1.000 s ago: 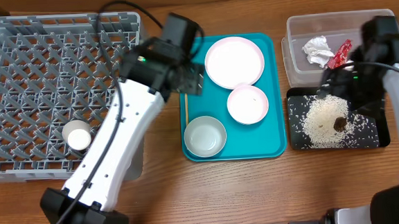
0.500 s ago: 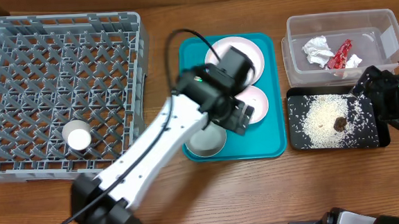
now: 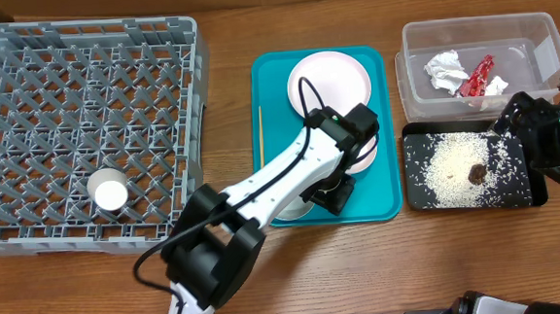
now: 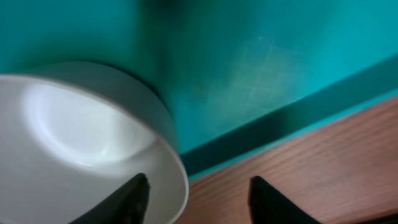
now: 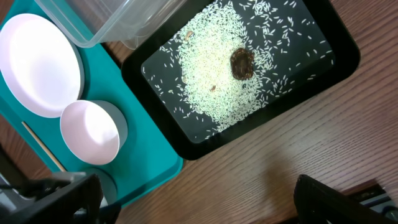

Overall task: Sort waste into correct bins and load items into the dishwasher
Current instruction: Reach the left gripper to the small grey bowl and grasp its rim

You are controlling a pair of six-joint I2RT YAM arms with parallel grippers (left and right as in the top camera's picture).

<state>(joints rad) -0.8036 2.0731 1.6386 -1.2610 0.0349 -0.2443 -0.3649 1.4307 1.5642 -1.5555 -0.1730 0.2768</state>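
CHANGE: left gripper (image 4: 198, 183) has swung across onto the teal tray's (image 3: 378, 93) front-left corner | FINGERS: left half-closed astride the grey bowl's (image 4: 81, 143) rim, not yet clamped; right gripper (image 5: 196, 186) spread wide, empty, beside the black tray (image 3: 410, 173) | MEANING: bowl pickup starting; bowl still on the tray, rack (image 3: 31, 231) holds only the cup (image 3: 110, 194)

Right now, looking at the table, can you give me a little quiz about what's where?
1. True or false: the cup stands in the rack.
2. Where is the rice? A teal tray, B black tray, C plate.
3. Fill in: the red wrapper lies in the clear ____.
Key: 1 true; 2 B; 3 tub.
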